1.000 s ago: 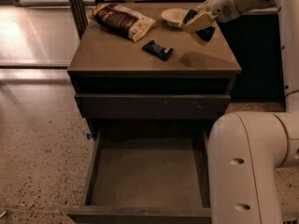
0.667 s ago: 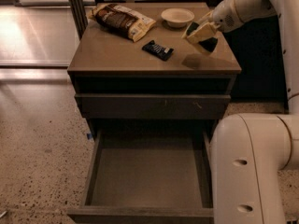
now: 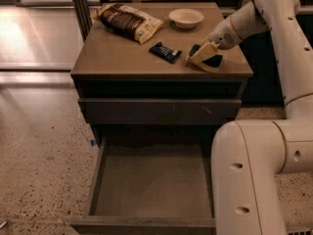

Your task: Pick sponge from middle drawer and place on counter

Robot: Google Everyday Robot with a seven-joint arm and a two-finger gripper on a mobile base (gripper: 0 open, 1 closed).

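My gripper is at the right front of the counter, fingers pointing down and closed on the sponge. The sponge shows as a small dark piece between the pale fingers, low at the counter surface. I cannot tell whether it touches the top. The middle drawer is pulled wide open below, and its flat greyish floor is bare.
A dark glossy snack packet lies just left of the gripper. A brown-and-white chip bag and a pale bowl sit at the counter's back. A closed drawer front with scratch marks is above the open drawer. My white arm base stands at the right.
The gripper has come almost straight down with the sponge at the counter's right front, close to the surface.
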